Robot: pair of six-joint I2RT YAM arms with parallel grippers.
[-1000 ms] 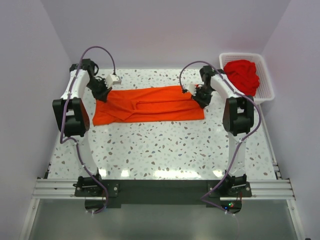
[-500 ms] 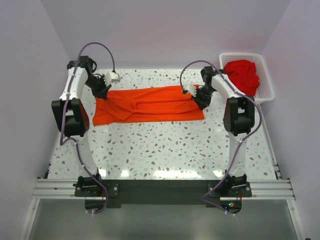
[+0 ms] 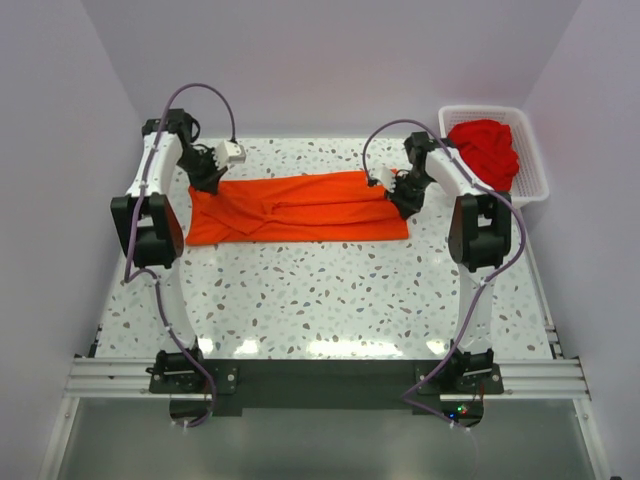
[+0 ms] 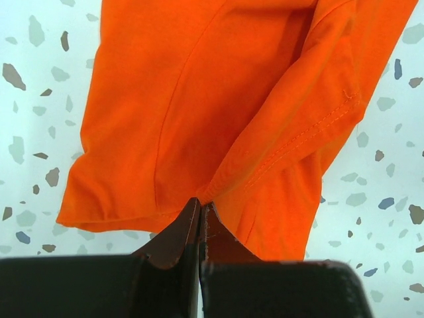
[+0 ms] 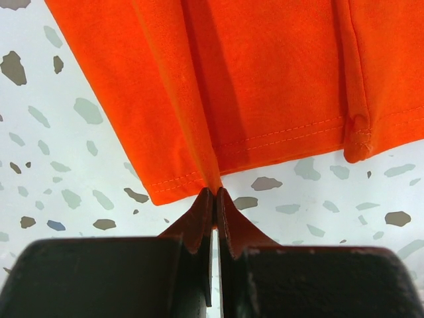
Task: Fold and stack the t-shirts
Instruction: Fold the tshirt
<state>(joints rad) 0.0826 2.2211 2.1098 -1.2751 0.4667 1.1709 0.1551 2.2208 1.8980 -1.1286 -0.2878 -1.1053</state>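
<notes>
The bright orange-red t-shirt (image 3: 300, 207) lies folded into a long band across the far half of the table. My left gripper (image 3: 207, 178) is shut on its far left edge; the left wrist view shows the jaws closed on a hemmed fold (image 4: 265, 165). My right gripper (image 3: 400, 192) is shut on its far right end; the right wrist view shows the jaws pinching the hem (image 5: 212, 179) with the cloth (image 5: 265, 73) hanging away. Deeper red t-shirts (image 3: 485, 150) lie bunched in the basket.
The white lattice basket (image 3: 530, 175) stands at the far right corner. Speckled tabletop (image 3: 320, 300) stretches between the shirt and the arm bases. Walls close in at the back and both sides.
The left arm has shifted slightly back with the shirt's left edge, drawing that end in a little. The right gripper has held its place.
</notes>
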